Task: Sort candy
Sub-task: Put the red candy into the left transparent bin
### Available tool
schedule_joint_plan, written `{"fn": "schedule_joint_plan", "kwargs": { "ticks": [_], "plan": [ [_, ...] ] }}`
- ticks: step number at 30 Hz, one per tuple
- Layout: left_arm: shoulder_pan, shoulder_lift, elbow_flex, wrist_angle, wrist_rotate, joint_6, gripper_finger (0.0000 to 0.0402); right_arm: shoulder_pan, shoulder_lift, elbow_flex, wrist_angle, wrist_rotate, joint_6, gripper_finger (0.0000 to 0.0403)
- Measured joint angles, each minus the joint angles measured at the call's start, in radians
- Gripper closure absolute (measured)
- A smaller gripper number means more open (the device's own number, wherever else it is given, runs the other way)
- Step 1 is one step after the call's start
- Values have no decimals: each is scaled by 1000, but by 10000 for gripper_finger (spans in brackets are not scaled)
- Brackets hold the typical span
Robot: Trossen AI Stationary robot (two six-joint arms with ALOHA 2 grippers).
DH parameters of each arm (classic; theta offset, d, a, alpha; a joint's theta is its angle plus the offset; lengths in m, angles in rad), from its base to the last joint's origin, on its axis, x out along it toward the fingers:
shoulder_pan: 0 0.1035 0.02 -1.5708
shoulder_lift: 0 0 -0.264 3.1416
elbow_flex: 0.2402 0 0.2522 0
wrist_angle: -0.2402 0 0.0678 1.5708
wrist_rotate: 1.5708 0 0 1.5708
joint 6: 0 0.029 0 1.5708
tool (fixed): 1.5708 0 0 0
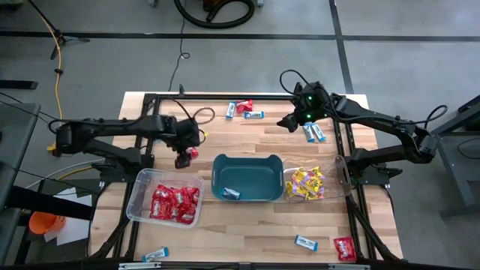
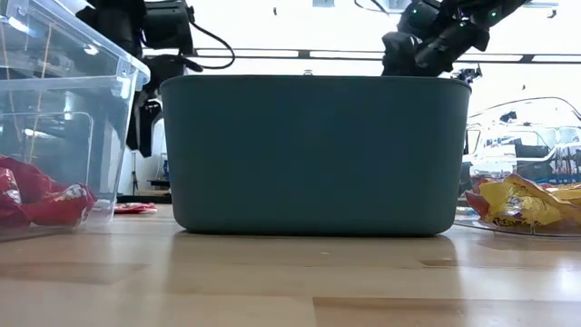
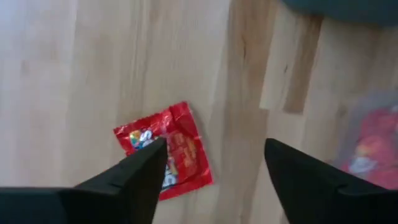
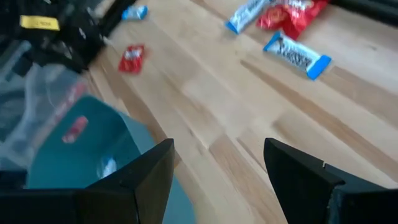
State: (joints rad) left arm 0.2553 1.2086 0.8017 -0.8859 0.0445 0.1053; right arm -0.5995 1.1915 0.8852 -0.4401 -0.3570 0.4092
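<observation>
Left wrist view, red candy (image 3: 166, 151) flat, long axis diagonal

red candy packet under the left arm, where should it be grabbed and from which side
Probably from straight above, pinching across the narrow width of the red candy packet. It lies flat on the bare table beside the left end effector, so only a top-down pinch gets purchase. Its long edges run at a slant in the left wrist view, so turn the open fingers to straddle them.

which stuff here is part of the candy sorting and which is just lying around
Job:
red candy under the open left hand
blue-and-white candy
yellow candy
clear bins
teal tub

Lying about:
orange cup
yellow cable
</observation>
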Motion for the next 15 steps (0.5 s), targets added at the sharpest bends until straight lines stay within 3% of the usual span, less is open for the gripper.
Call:
{"fn": "schedule_joint_plan", "kwargs": {
  "ticks": [7,15],
  "plan": [
    [-68,41,-7,0,-188,-17,118,0,0,0,-82,8,-98,160],
    [-51,77,-62,78,-191,-49,118,0,0,0,-82,9,-111,160]
  ]
}}
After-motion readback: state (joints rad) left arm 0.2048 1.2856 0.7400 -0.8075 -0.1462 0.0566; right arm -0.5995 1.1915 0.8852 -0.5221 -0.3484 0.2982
